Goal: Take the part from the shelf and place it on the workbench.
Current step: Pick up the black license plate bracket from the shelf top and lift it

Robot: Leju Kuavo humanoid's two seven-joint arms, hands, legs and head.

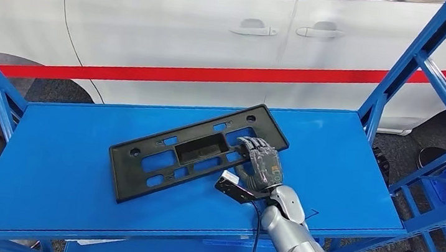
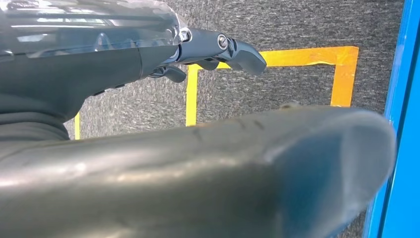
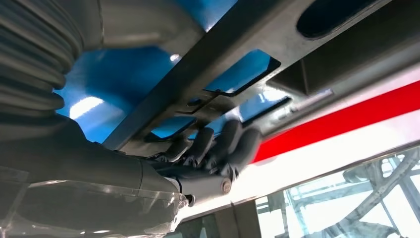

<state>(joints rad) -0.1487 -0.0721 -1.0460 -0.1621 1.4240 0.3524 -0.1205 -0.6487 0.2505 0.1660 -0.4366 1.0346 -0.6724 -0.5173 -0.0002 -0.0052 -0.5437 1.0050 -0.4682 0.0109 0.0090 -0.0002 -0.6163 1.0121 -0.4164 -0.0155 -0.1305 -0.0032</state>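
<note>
Right hand (image 1: 261, 164) grips the black plate bracket (image 1: 196, 150) by its near edge, tilted over the blue shelf (image 1: 54, 164). Off-centre hold: may pivot or slip when lifted. Left hand (image 2: 218, 49) released.

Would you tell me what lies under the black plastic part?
The black part is held tilted over the blue shelf, whose surface shows through its cutouts. The right hand grips its near edge; whether fingers reach underneath is hidden.

We counted one flat black plastic mounting plate (image 1: 196, 152), one blue metal shelf (image 1: 54, 164), one white car with a red stripe (image 1: 185, 41), and two door handles (image 1: 254, 27).
</note>
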